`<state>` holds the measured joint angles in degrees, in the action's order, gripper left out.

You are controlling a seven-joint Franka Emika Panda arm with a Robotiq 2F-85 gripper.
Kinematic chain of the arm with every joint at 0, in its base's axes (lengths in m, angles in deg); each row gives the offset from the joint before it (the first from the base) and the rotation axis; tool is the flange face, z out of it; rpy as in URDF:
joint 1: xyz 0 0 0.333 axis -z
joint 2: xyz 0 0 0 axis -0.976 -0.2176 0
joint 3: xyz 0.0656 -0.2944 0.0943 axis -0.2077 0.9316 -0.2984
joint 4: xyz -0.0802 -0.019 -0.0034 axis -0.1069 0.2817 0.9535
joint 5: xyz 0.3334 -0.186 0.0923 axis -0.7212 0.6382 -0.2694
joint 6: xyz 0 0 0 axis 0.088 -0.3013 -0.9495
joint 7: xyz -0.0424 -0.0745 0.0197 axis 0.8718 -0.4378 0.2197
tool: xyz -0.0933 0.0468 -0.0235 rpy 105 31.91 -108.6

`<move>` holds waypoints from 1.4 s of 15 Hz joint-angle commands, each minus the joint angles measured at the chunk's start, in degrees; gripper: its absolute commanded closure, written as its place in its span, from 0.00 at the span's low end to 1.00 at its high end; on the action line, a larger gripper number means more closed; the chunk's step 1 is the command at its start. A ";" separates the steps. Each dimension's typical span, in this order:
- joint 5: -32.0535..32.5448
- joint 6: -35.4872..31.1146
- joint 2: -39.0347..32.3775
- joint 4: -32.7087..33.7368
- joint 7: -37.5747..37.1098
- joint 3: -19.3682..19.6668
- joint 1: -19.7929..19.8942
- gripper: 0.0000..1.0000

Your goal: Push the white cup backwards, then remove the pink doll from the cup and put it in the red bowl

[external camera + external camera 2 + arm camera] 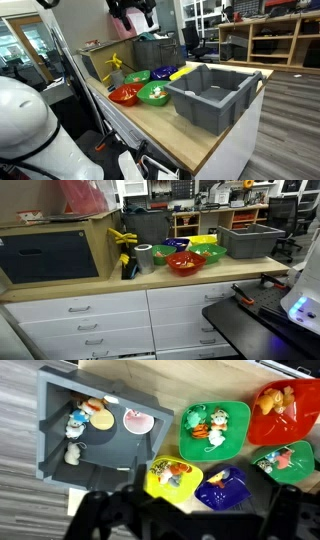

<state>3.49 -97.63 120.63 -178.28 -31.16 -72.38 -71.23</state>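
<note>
The white cup (145, 257) stands on the wooden counter, left of the red bowl (185, 263), which holds small toys. The pink doll is too small to make out and stays hidden. In the wrist view the red bowl (280, 415) lies at the upper right and the cup is out of view. My gripper (190, 525) hangs high above the bowls, open, with nothing between its dark fingers (100, 515). In an exterior view the gripper (132, 14) sits at the top of the frame, well above the red bowl (124, 95).
A big grey bin (60, 420) with several toys is beside the bowls. Two green bowls (213, 428) (285, 460), a yellow bowl (170, 478) and a blue bowl (222, 488) cluster together. A yellow-black tool (125, 255) and a cardboard box (55, 250) stand left of the cup.
</note>
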 commanded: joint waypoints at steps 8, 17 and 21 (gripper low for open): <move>-0.27 0.07 -0.10 0.09 0.20 -0.25 0.33 0.00; -0.81 -0.76 -3.77 3.95 1.23 1.36 -0.25 0.00; -2.94 -5.55 -15.07 15.34 2.29 5.27 -1.56 0.00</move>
<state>2.89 -101.08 115.79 -172.86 -31.15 -69.91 -71.57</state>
